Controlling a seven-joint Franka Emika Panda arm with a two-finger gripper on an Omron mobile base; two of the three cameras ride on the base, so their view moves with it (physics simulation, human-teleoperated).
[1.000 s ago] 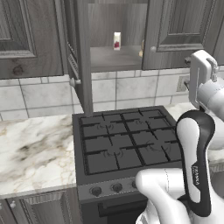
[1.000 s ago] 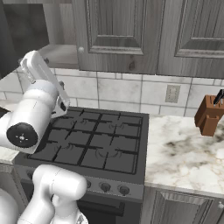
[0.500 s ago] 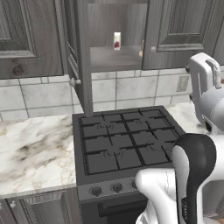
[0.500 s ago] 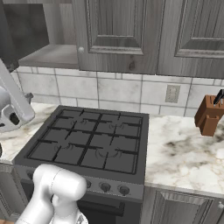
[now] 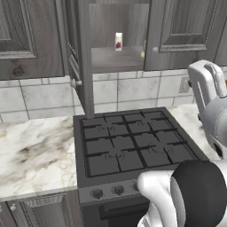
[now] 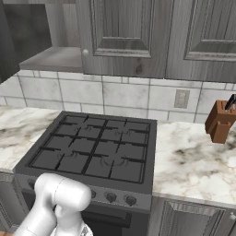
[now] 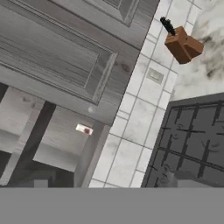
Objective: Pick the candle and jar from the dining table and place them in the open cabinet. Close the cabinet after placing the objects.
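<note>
While you face the black gas stove (image 5: 128,146) on white marble counter (image 6: 193,161), the dark grey wall cabinet (image 5: 115,57) stands open; gripper jaws spread, holding nothing.

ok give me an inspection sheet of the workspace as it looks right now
surface: marble counter on both sides of a black gas stove; stove grates bare.
job's things: wall cabinet above the stove stands open, its left door swung out toward the camera; a small beige piece, possibly the candle, shows at the shelf's right edge behind the right door; jar and dining table nothing seen.
clutter: small white carton with red mark at the back of the cabinet shelf; brown knife block on the counter right of the stove.
grippers: fingertips not seen; jaws open.
cables: nothing seen.
surroundings: grey tiled backsplash with a wall outlet; closed grey cabinet doors around.
</note>
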